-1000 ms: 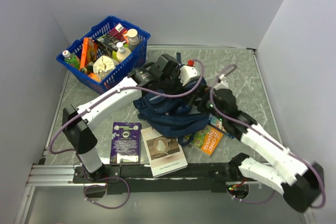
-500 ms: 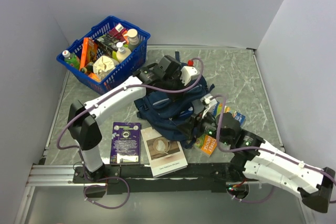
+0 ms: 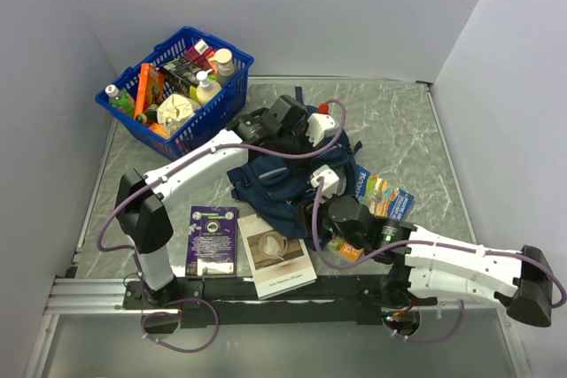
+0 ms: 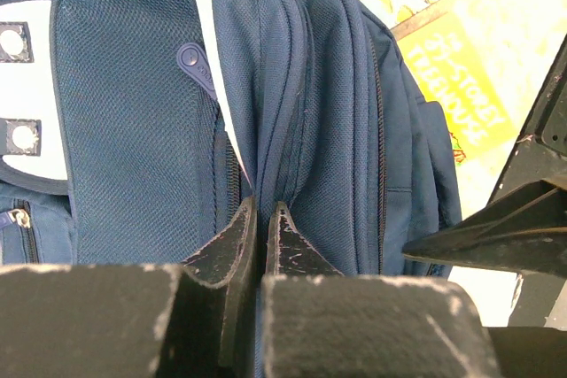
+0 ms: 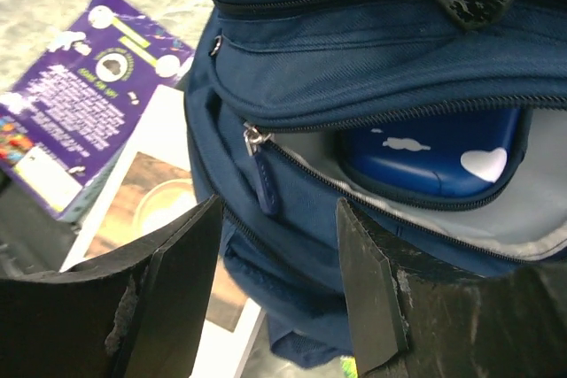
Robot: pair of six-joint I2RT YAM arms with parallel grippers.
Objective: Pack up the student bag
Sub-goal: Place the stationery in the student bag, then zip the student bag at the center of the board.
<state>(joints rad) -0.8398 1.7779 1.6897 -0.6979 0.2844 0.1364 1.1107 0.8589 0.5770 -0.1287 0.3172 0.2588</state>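
Swinging back toward 6 o'clock, the right gripper point(image 3: 321, 194) now sits at the 5 o'clock corner of the student bag point(image 3: 283, 179), mid-table; the left gripper point(image 3: 306, 141) is at its 1 o'clock edge. Left wrist: fingers clamp a ridge of soft navy fabric. Right wrist: jaws part-open, empty; the zip pull point(image 5: 264, 179) hangs upright just ahead at 12 o'clock, a blue pencil case point(image 5: 434, 161) inside the gaping pocket.

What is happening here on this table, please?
Two robot arms are packing the student bag. The left claw is shut on a fold of its fabric. The right claw is open at the unzipped pocket, one finger on each side of the zip pull. A blue pencil case already lies inside; a purple book lies on the table nearby.
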